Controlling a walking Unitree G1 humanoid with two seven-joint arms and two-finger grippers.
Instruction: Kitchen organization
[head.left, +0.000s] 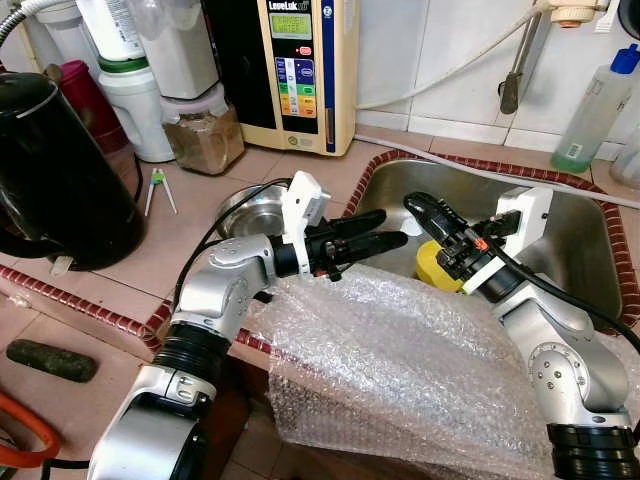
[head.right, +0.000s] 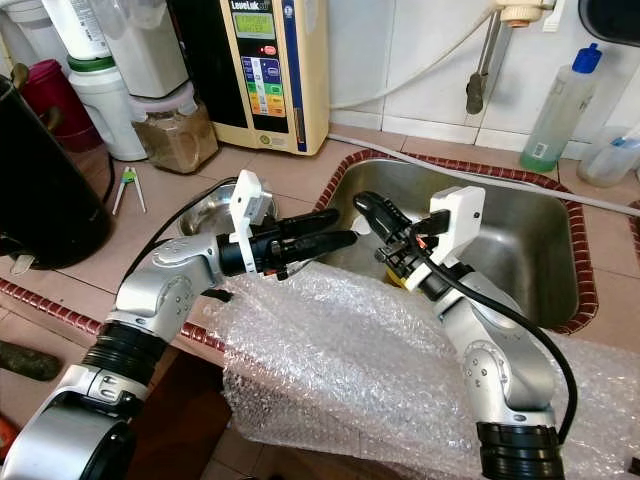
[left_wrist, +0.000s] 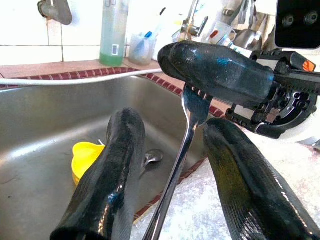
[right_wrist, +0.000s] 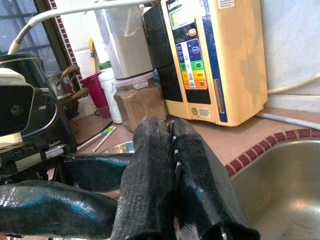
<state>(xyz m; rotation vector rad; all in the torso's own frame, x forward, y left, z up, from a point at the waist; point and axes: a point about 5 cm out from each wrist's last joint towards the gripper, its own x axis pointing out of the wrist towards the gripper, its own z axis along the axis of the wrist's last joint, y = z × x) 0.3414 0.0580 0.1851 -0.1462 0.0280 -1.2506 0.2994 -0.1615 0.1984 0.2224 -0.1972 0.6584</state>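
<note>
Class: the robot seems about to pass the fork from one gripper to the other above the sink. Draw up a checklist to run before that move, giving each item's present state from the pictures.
1. Right gripper shut on the fork: ok, it pinches the tine end.
2. Left gripper open to receive: ok, its fingers stand either side of the handle.
3. Left fingers touching the handle: not ok, gaps on both sides.
4. Fork over the sink: ok.
5. Yellow cup out of the way: ok, low in the basin.
6. Bubble wrap clear of both arms: not ok, it lies under them.
</note>
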